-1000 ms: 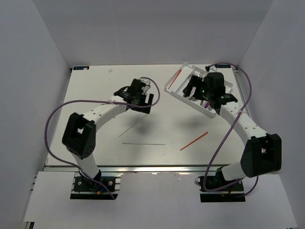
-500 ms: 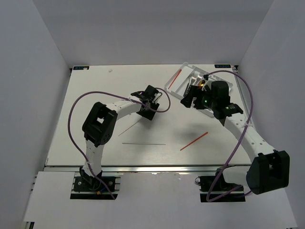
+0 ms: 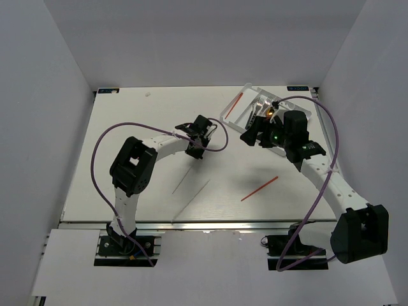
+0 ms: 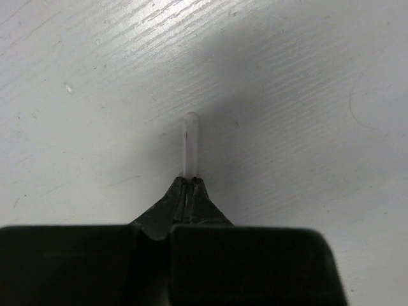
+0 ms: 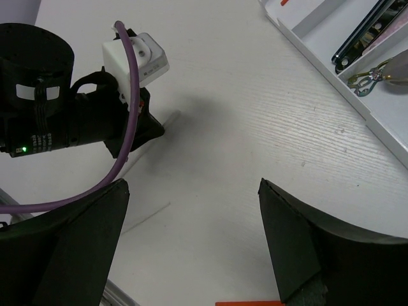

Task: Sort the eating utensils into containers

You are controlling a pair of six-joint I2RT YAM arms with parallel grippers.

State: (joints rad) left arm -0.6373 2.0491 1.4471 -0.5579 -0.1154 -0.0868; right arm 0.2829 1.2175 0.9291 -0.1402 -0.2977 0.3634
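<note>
The left gripper (image 4: pixel 189 182) is clenched on the tip of a pale chopstick (image 4: pixel 190 143) near the middle of the bench (image 3: pixel 127 127). A second pale chopstick (image 3: pixel 191 201) lies loose towards the near edge, and a red chopstick (image 3: pixel 259 189) lies to its right. The right gripper (image 5: pixel 193 185) hangs released, holding nothing, beside the white tray (image 5: pixel 331 38) at the far right corner, where dark cutlery (image 5: pixel 360 35) lies.

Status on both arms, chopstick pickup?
Left gripper shut on pale chopstick. Right gripper open, empty, near tray. Red chopstick and second pale chopstick on table.
</note>
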